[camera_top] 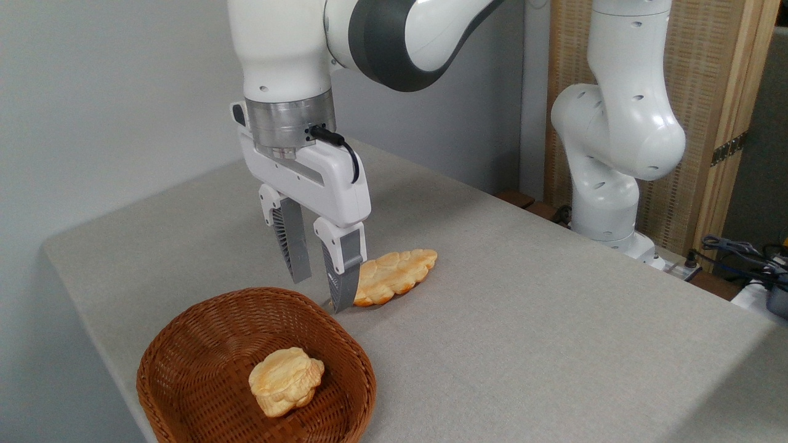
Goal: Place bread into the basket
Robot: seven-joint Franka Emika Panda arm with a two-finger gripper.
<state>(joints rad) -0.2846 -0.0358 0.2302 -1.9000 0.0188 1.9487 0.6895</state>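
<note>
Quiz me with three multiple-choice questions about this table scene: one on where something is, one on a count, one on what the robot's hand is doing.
1. Where is the long bread?
A. On the table beside the basket
B. Inside the basket
C. On the floor

2. How many pieces of bread are in the basket?
A. None
B. One
C. Three

3. What is the hand doing?
A. Holding the long bread in the air
B. Hanging open over the table with nothing between its fingers
C. Resting shut inside the basket

Answers:
1. A, the long bread lies flat on the grey table, just behind the basket's rim.
2. B, only the small round bun sits inside.
3. B, the two fingers stand apart at the long bread's near end, gripping nothing.
</note>
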